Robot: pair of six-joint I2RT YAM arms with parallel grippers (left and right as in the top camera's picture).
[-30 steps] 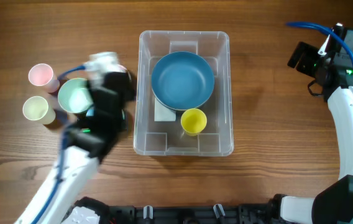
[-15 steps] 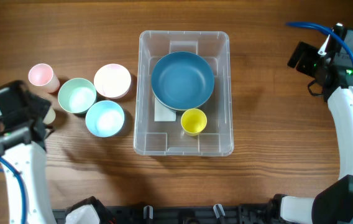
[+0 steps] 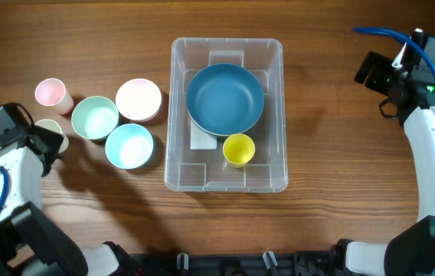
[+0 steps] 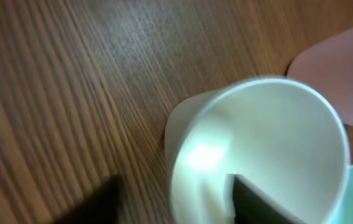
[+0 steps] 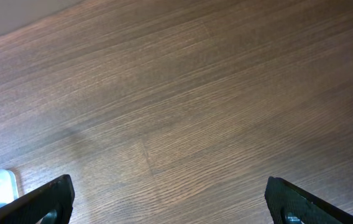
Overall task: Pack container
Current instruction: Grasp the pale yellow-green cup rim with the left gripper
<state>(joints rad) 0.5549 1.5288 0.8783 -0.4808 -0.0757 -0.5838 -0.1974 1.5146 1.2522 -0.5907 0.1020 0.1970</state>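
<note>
Three small bowls sat left of the container point(image 3: 202, 175): mint bowl point(image 3: 95, 117), pink bowl point(image 3: 139, 100), light blue bowl point(image 3: 129, 146). Two cups were next to them, a pink cup point(image 3: 50, 93) and a pale cup point(image 4: 257, 143). The container sat mid-table, holding one big blue bowl point(image 3: 225, 98) and one yellow cup point(image 3: 238, 149). My left gripper point(image 3: 47, 142) had a finger inside the pale cup, but I couldn't tell if it was clamped. The right gripper point(image 5: 170, 208) gaped wide and empty over the brown wooden table point(image 3: 332, 153).

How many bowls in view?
4. Large blue bowl inside the container; mint bowl, pink bowl and light-blue bowl clustered on the table left of it. None seems hidden.
</note>
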